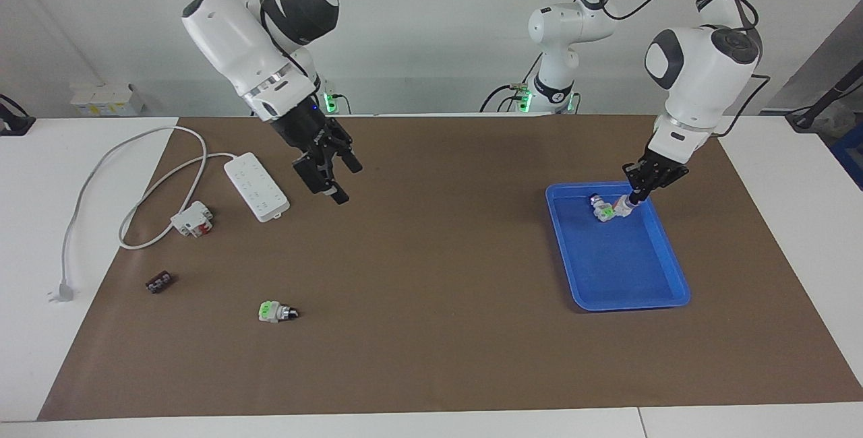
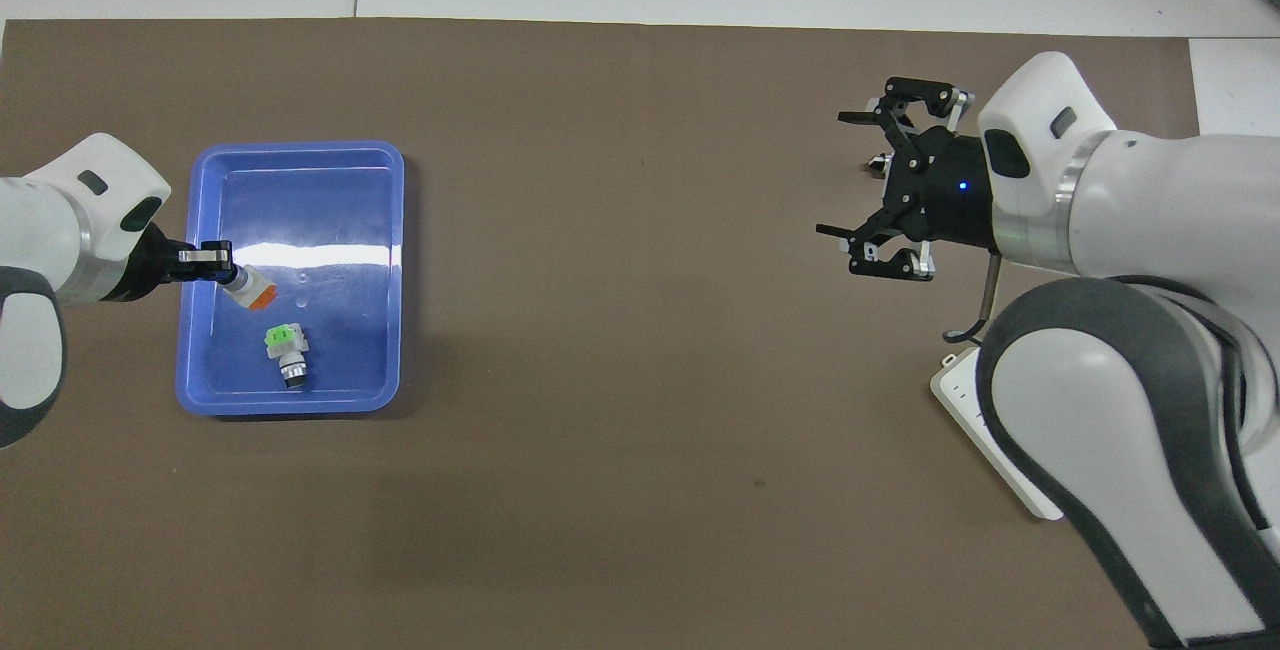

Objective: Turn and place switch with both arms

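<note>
My left gripper [image 1: 633, 199] is shut on the black knob end of the switch [image 1: 623, 209] and holds it up over the blue tray [image 1: 647, 293]. In the overhead view the left gripper [image 2: 222, 262] reaches over the tray's rim [image 2: 300, 152], and the switch [image 2: 252, 290] shows its orange patch. It is higher than a green-faced switch [image 1: 603, 209] that lies in the tray [image 2: 284, 346]. The held switch does not touch the tray floor. My right gripper [image 1: 344, 182] is open and empty, up over the mat beside the power strip; it also shows in the overhead view [image 2: 835, 173].
A white power strip [image 1: 256, 186] with its cable, a white-and-red block [image 1: 192, 218] and a small black part [image 1: 159, 282] lie toward the right arm's end. Another green-faced switch [image 1: 276, 311] lies on the mat farther from the robots.
</note>
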Available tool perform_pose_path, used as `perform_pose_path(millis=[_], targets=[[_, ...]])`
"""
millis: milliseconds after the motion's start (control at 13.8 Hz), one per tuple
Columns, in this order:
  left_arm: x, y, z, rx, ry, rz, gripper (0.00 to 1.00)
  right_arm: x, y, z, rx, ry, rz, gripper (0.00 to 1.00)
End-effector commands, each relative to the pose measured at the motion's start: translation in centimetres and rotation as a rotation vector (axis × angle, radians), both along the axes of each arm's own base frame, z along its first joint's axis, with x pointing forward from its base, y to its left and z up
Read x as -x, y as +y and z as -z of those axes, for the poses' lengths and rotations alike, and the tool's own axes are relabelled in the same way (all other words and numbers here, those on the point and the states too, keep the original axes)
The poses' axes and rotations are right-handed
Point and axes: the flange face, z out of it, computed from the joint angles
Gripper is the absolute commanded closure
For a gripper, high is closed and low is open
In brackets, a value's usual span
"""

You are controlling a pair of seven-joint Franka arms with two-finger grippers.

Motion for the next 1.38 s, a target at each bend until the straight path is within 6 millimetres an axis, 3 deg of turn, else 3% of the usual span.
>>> perform_pose_path(millis=[0, 73, 218, 436, 726, 1089, 1234, 1307], targets=[[0.3, -0.2, -0.4, -0.023, -0.027, 0.025, 0.29, -0.8, -4.1, -0.2, 0.01, 0.056, 0.127, 0.0], [0.0, -0.5, -0.6, -0.022, -0.03, 0.029, 0.29, -1.3, -5.7, -0.9, 0.046, 0.049, 0.17, 0.0], [-0.6, -0.5, -1.8, -0.02, -0.043, 0.029, 0.24, -2.0, -7.0, -1.9, 0.074, 0.082, 0.325, 0.0], [-1.4, -0.9, -3.8, -0.017, -0.053, 0.036, 0.16, -2.0, -7.3, -2.0, 0.05, 0.165, 0.585, 0.0], [-2.5, -1.1, -7.5, -0.015, 0.047, 0.046, 0.16, -1.8, -8.7, -2.3, -0.039, 0.332, 0.899, 0.0], [-0.8, -1.1, -13.4, -0.045, 0.164, 0.06, 0.16, -1.0, -10.9, -2.4, -0.07, 0.482, 1.233, 0.0], [-0.1, -1.1, -15.7, -0.048, 0.19, 0.061, 0.16, -0.6, -11.0, -4.0, -0.057, 0.529, 1.352, 0.0], [0.1, -1.3, -16.1, -0.047, 0.199, 0.064, 0.16, -0.4, -11.1, -5.8, -0.036, 0.523, 1.411, 0.0]])
